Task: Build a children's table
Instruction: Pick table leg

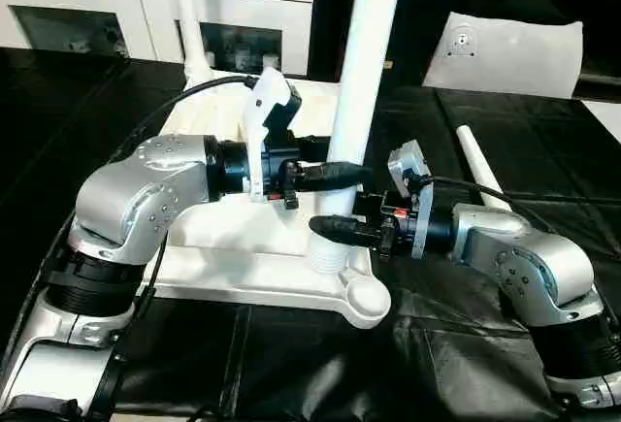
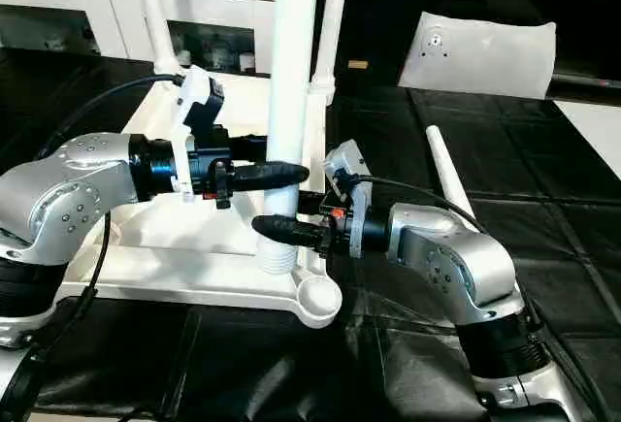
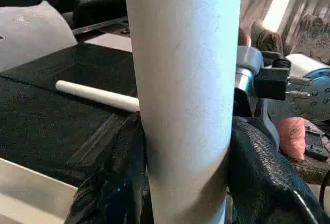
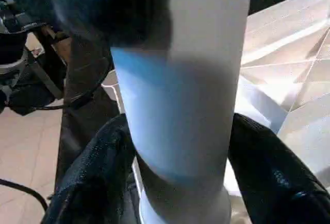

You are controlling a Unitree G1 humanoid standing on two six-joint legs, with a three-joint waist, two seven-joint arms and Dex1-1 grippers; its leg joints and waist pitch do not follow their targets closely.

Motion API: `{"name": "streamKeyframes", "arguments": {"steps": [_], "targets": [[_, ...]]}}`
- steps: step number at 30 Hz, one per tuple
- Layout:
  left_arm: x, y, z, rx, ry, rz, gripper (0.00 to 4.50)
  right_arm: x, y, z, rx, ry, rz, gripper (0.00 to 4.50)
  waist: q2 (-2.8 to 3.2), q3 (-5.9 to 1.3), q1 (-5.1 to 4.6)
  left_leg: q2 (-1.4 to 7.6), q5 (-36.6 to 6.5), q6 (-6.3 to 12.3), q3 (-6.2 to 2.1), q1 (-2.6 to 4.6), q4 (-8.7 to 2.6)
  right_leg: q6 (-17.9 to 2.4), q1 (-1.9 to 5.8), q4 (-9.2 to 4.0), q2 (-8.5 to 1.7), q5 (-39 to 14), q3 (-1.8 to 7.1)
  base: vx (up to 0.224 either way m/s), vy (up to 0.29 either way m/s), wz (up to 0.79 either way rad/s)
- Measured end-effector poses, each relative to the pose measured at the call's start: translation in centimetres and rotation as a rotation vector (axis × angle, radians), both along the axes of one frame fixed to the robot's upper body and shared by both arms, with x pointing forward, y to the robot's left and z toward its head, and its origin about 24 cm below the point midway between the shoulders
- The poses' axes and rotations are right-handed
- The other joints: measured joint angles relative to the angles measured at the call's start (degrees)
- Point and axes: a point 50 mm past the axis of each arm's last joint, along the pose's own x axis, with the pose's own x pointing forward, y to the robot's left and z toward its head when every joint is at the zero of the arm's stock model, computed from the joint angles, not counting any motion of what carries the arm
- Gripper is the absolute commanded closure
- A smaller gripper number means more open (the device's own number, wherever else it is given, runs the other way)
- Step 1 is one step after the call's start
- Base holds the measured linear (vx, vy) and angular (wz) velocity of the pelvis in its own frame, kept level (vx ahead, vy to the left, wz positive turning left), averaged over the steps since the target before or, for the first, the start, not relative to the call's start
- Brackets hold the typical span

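The white tabletop [image 1: 252,247] lies ribbed side up on a black sheet. Both my grippers hold one white leg [image 1: 364,73] upright over its near right corner. My left gripper [image 1: 344,175] is shut on the leg, and my right gripper [image 1: 330,226] is shut on it just below. The leg's threaded end [image 1: 330,259] hangs close beside the empty round corner socket [image 1: 367,301], not in it. In the wrist views, black fingers [image 3: 268,183] [image 4: 93,183] press both sides of the leg [image 3: 183,105] [image 4: 180,105]. Another leg [image 1: 480,165] lies loose on the sheet to the right.
Two more legs [image 2: 153,15] [image 2: 330,24] stand upright at the tabletop's far corners. White cabinets [image 1: 97,5] line the back. A flat white bag [image 1: 505,48] rests at the back right. Black sheeting [image 1: 485,364] covers the surface around the tabletop.
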Motion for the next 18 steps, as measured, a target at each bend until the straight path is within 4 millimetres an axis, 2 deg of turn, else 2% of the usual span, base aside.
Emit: {"name": "streamKeyframes", "arguments": {"steps": [5,13,14,18], "targets": [[-0.07,-0.15,0.01,0.002,0.000,-0.018,2.60,-0.12,0.05,-0.09,-0.003,0.004,0.021,2.46,0.00,0.00,0.02,0.00,0.00,0.00,0.00,0.01,0.02,0.00,0.00,0.04,0.00,0.00,0.00,0.000,0.000,0.00],[0.15,-0.24,-0.06,0.005,0.011,-0.023,2.60,-0.05,0.08,-0.17,-0.016,-0.009,0.022,2.52,0.00,0.00,0.01,0.01,0.00,0.00,0.00,0.00,0.05,-0.01,0.00,0.06,0.00,0.00,0.00,0.000,0.000,0.00],[0.16,-0.24,-0.06,0.005,0.011,-0.023,2.60,-0.03,0.10,-0.17,-0.015,-0.008,0.021,2.01,0.00,0.00,0.01,0.01,0.00,0.00,0.00,0.01,0.04,-0.01,0.00,0.07,0.00,0.00,0.00,0.000,0.000,0.00],[0.17,-0.41,0.27,0.001,0.001,-0.033,2.60,-0.02,0.23,-0.59,-0.028,0.010,0.023,1.87,-0.03,0.01,0.04,0.01,0.00,0.00,0.00,-0.01,0.06,-0.01,0.00,0.06,0.00,0.00,0.00,0.000,0.000,0.00]]}}
